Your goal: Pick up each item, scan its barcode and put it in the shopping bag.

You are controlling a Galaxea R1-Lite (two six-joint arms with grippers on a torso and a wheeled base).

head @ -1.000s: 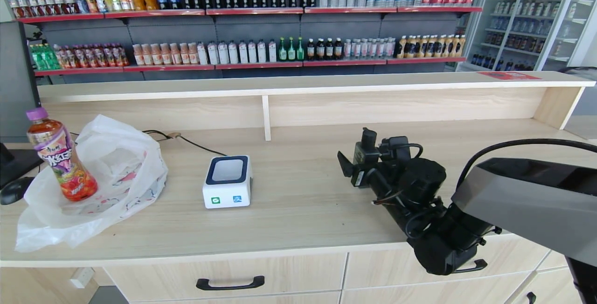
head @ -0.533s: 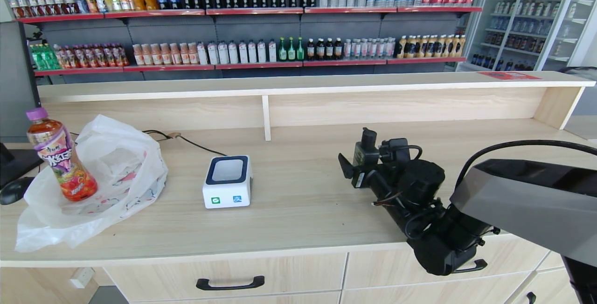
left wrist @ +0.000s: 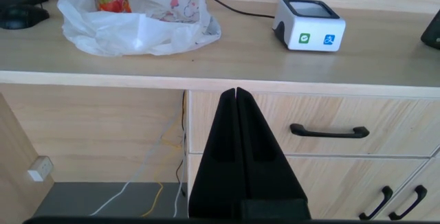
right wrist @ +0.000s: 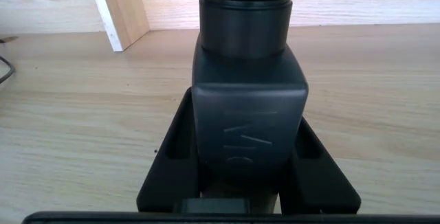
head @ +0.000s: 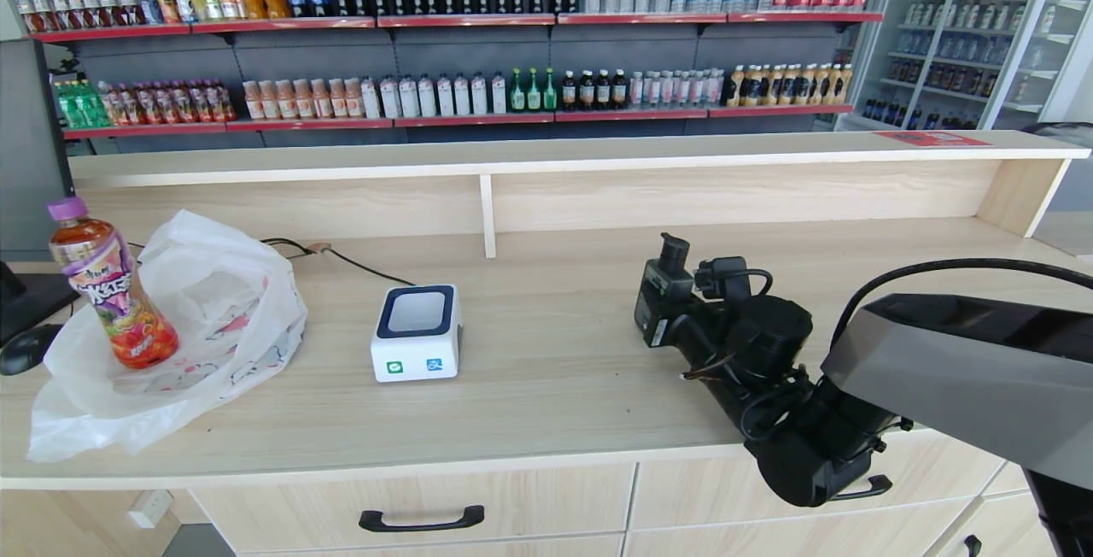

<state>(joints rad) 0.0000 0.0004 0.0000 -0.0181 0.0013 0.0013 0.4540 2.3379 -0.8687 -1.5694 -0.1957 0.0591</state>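
Right wrist view: right gripper (right wrist: 245, 124) snug around a dark bottle (right wrist: 244, 38).

Dark item (right wrist: 249, 138), perhaps a bottle, in pincer (right wrist: 245, 117)

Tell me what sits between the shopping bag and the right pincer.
Head view: the white barcode scanner stands between the shopping bag and the right pincer, which grips a dark bottle; bare counter flanks it.

Wooden counter (head: 546, 407), shopping bag (head: 226, 309) at left, scanner (head: 416, 332) beside it, cable (head: 363, 267)
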